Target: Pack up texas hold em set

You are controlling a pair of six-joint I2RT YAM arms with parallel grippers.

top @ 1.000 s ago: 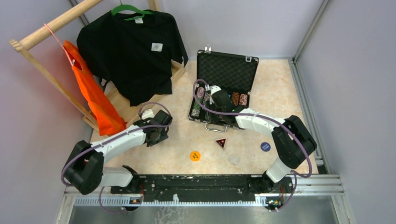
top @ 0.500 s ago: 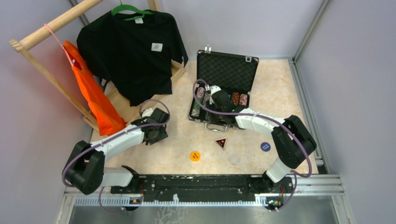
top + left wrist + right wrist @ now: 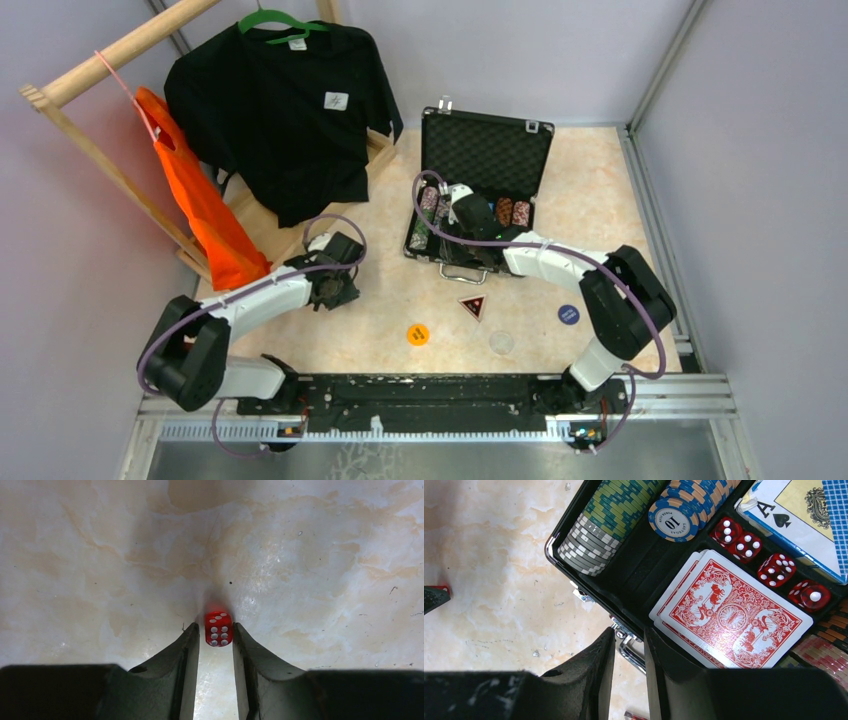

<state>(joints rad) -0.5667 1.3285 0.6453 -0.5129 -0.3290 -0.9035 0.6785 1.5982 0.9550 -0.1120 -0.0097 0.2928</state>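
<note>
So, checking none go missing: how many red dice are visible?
5. Four dice sit in a row in the case beside the red-backed cards; one lies on the table inside the left gripper. Others may be hidden.

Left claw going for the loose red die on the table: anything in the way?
Nothing visible. The red die sits between the left claw's fingertips on the bare table, and the left wrist view shows no other object near it.
</note>
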